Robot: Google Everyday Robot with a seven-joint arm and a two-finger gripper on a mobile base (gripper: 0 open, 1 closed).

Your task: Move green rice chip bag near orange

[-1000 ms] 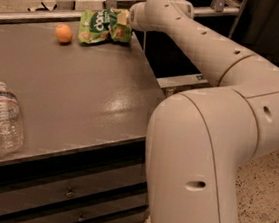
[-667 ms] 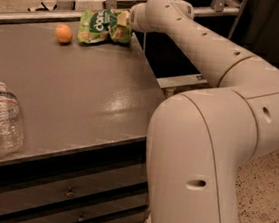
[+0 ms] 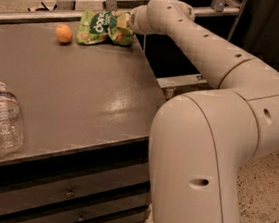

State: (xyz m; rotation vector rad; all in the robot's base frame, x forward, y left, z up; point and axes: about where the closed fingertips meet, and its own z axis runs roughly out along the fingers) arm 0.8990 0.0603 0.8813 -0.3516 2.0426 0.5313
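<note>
I saw the gripper at the far side of the grey tabletop, right up against the right end of the crinkly light-green rice chip bag w/ white lettering. Couldn't tell whether it was clamped on the bag or released. Bag lay flat by the table's back edge, just right of the small round orange, close but not touching. A clear plastic water bottle lay on its side at front left, well apart from both

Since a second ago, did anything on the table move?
Only the bag shifted slightly. The gripper is at the right end of the green rice chip bag, which lies just right of the orange; the water bottle lies at the near left.
</note>
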